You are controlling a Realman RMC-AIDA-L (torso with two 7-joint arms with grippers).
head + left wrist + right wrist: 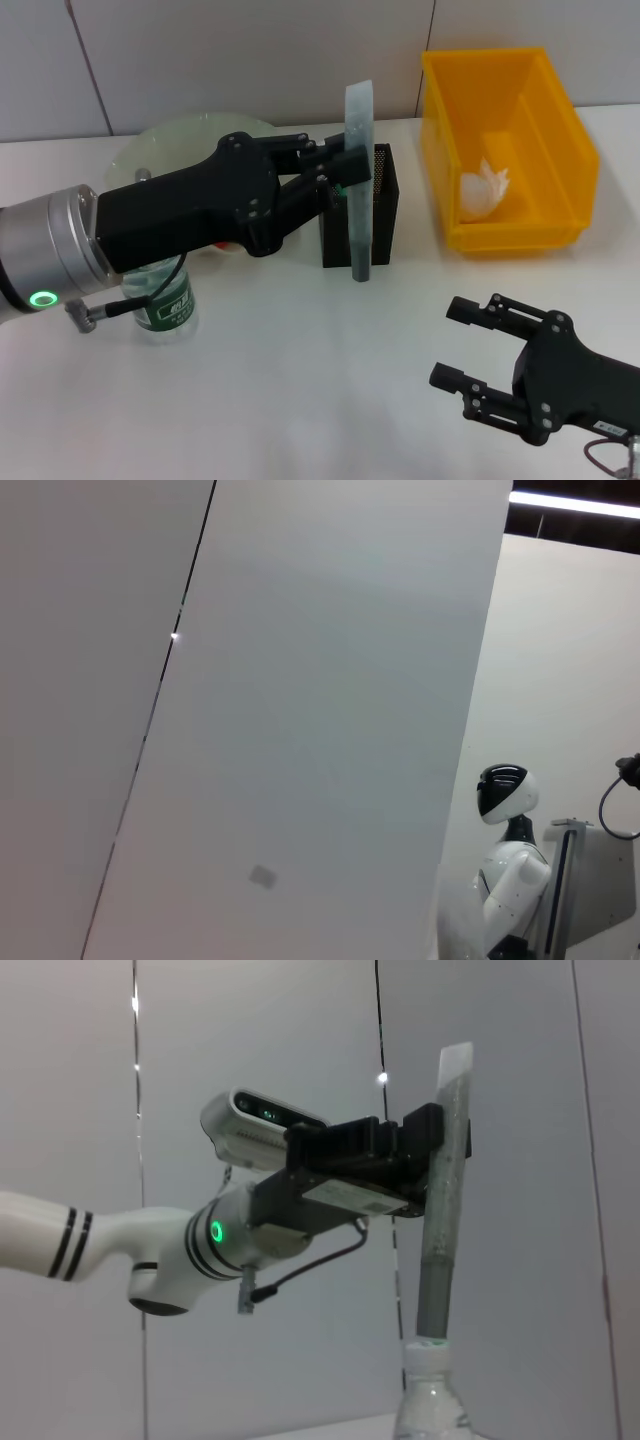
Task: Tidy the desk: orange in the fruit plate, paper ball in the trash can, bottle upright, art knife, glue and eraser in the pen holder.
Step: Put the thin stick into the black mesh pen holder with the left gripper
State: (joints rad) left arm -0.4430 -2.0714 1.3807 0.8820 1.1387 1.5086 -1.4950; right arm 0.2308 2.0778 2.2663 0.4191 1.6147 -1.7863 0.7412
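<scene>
1 left hand clamped on 1 grey-green stick beside 1 pen holder; 1 paper ball inside 1 trash can. 1 right hand spread apart, near right. In head and right wrist views: 1 bottle, near left.

You have one trash can; one paper ball; one pen holder; one bottle; one fruit plate; one long grey-green stick; two grippers, left gripper and right gripper.

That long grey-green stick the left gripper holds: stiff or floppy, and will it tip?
Probably stiff: the long grey-green stick hangs straight though the left gripper pinches only its upper part. Much longer than the pen holder, it would likely lean and stick out.
</scene>
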